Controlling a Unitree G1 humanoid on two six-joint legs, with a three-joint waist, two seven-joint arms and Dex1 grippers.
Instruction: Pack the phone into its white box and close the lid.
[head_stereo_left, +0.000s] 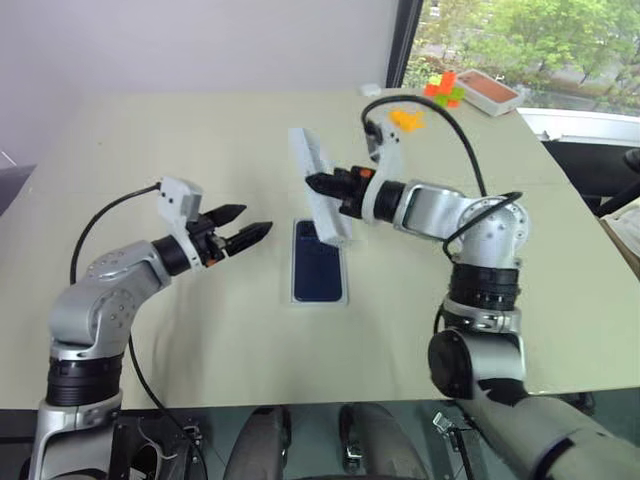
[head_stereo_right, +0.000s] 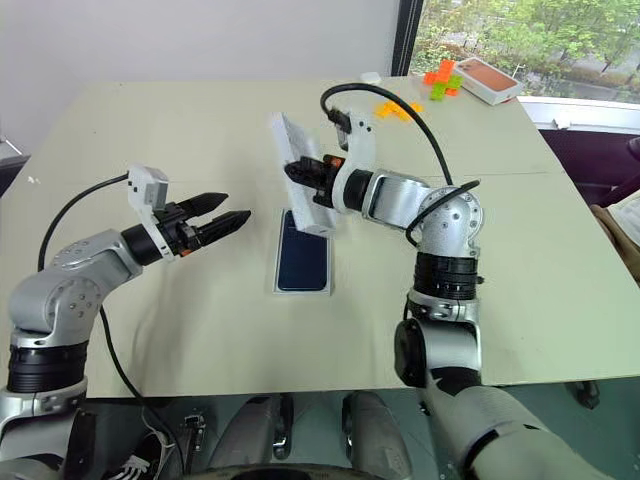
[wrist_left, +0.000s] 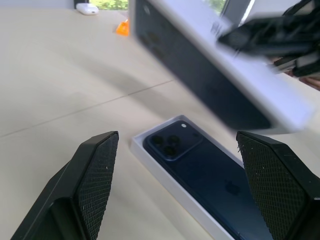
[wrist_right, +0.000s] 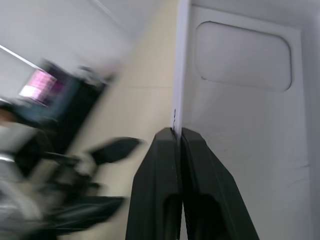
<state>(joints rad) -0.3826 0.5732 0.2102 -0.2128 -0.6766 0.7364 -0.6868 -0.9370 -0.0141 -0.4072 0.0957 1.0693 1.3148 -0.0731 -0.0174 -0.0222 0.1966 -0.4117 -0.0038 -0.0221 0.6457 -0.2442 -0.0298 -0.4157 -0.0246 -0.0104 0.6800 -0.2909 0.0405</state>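
Phone (head_stereo_left: 317, 262): lies flat, back up, inside the white box (head_stereo_left: 318, 299) at table (head_stereo_left: 200, 150) centre. Camera bump sits at the end away from the robot. Box rim shows as a thin white border round the phone. Box rests on the table, betw. the two arms.

Lid (head_stereo_left: 318, 180): held off the table, tilted steeply on edge, above and just behind the far end of the box. Not touching box or phone. Left wrist view shows its printed dark face turned toward the left arm; right wrist view shows the plain white inside w/ a rounded recess.

Right gripper (head_stereo_left: 322, 184): fingers pressed together, clamped on one side wall of the lid. Points roughly level, toward the robot's left. Right wrist view confirms both fingers pinch the wall edge.

Left gripper (head_stereo_left: 248, 225): fingers spread apart, nothing betw. them. Hangs above the table, left of the box, pointing toward it; near the box but clear of it and of the lid.

Other items, far right corner of table: orange-topped box (head_stereo_left: 489, 91), a cluster of orange and green blocks (head_stereo_left: 443, 88), one orange piece (head_stereo_left: 406, 119) nearer centre, small white object (head_stereo_left: 371, 90) at far edge. All well apart from the box.
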